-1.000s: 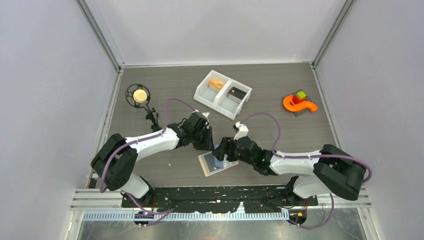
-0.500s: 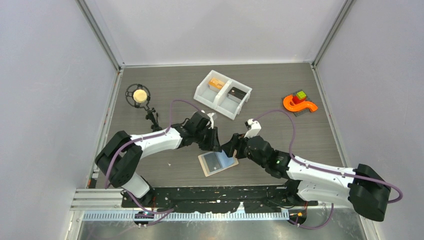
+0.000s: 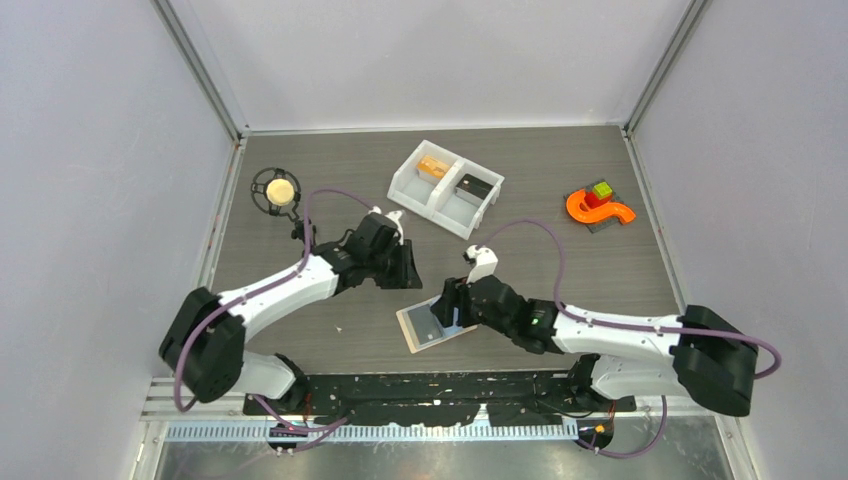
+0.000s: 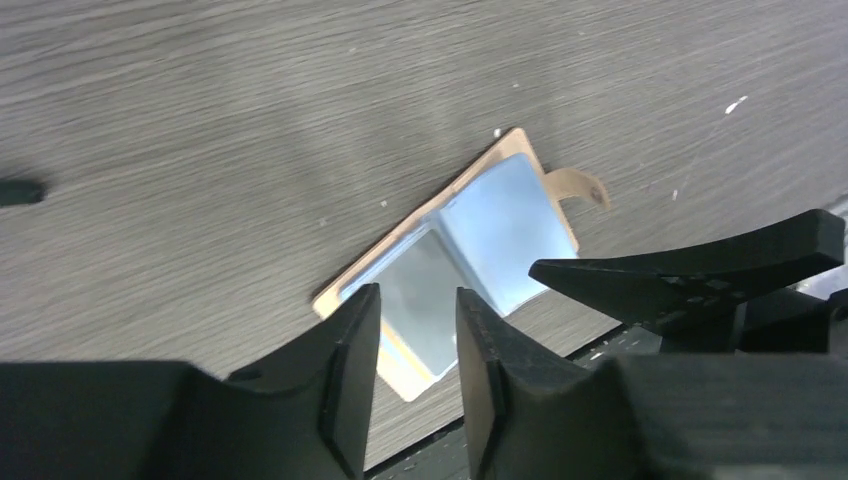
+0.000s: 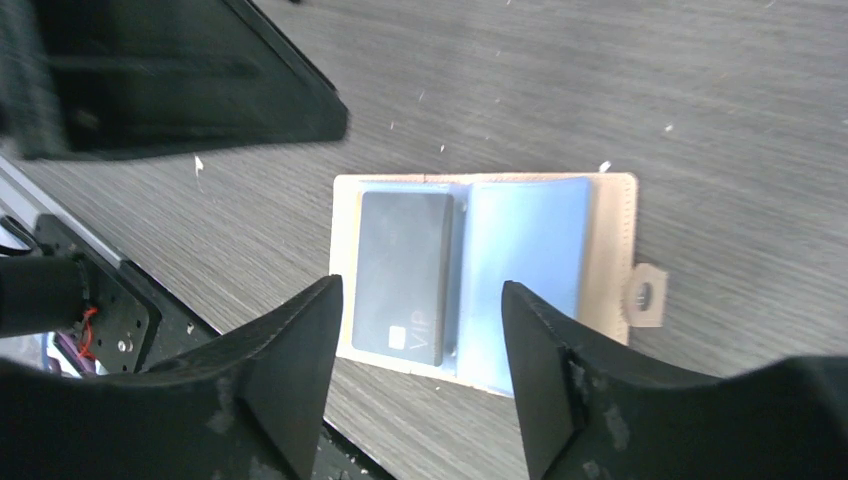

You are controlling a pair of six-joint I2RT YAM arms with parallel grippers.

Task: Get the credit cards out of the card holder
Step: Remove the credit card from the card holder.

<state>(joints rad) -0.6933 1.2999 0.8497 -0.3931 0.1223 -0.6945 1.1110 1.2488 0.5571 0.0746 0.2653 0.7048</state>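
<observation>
The right gripper's (image 5: pixel 420 290) two black fingers stood wide apart and empty, framing what lay on the table beneath: a small beige-tan folding card holder (image 5: pixel 525 260), spread open and flat with its light blue lining up and its snap tab sticking out at one side. A thin, dark rectangular credit card (image 5: pixel 400 270) sat in one half's pocket, directly below the gap between the spread fingertips, seemingly lined up for a pinch; no contact showed. The left gripper (image 4: pixel 417 293) hovered near the holder but off it, fingers parted only narrowly and holding nothing, drawing up and away from the holder. Everything rested on a grey wood-grain table (image 5: pixel 700 100). Well apart, a white two-compartment bin (image 3: pixel 430 217) held a small orange box and a black box.
</observation>
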